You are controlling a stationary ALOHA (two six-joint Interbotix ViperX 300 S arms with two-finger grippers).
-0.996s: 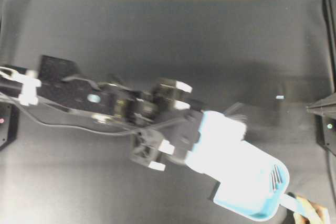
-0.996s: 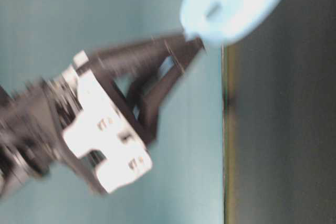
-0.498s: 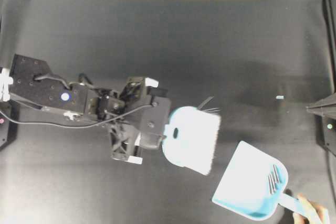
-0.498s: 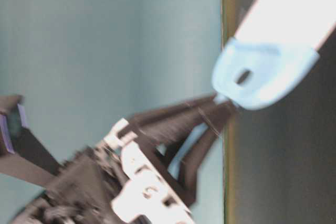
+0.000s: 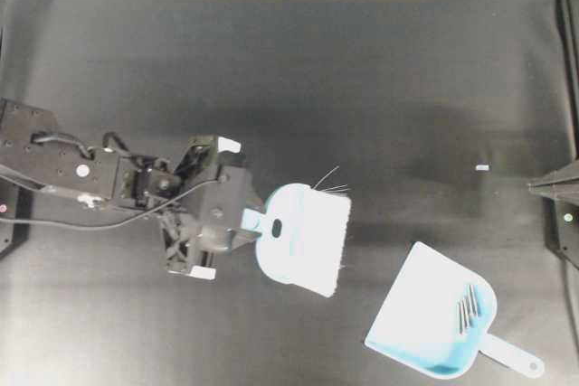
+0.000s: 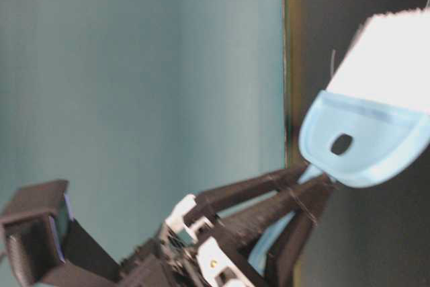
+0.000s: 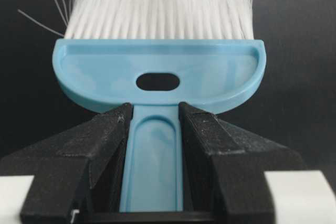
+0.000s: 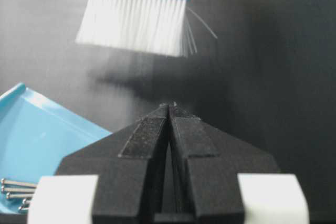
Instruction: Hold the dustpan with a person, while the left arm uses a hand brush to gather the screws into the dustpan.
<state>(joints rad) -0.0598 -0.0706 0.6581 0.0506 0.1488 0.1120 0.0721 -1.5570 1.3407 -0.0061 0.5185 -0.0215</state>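
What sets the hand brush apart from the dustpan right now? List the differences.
The hand brush has a white bristle edge; the dustpan has a flat open mouth and no bristles. The brush is clamped by its handle in the left gripper; the dustpan lies free on the table. The dustpan holds the screws; the brush carries nothing. Both are light blue plastic.

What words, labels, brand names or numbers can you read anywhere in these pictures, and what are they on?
None can be read.
Hand brush: plain blue plastic, no brand or lettering in view.
Dustpan: plain, no lettering in view.
Left gripper and right gripper: black fingers, white blocks, no markings in view.
Small pale scrap on the table: too small to tell whether it carries text.
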